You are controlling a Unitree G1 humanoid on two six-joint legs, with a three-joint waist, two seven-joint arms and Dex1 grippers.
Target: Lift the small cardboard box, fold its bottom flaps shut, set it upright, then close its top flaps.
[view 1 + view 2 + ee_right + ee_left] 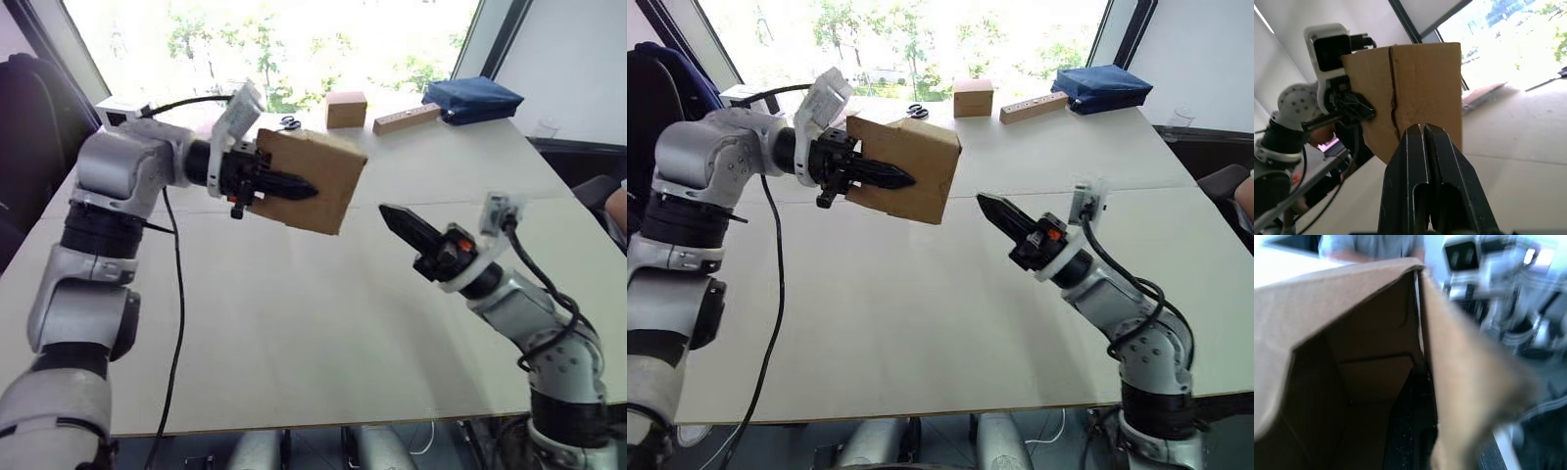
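The small cardboard box (315,179) hangs above the table (294,333), left of the right gripper (387,211); another cardboard cube (346,109) sits behind, wooden block (407,118) to its right.

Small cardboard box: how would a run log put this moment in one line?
small cardboard box: lifted off table | left gripper: clamped on its wall | right gripper: shut, apart

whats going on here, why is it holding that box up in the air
The robot's left gripper has the small cardboard box lifted clear of the white table, one finger outside a wall and one inside. The right gripper, fingers shut and empty, points at the box's near face from a short gap away. In the right wrist view the flaps on that face meet along a seam. Another cardboard cube and a wooden block sit at the far edge.
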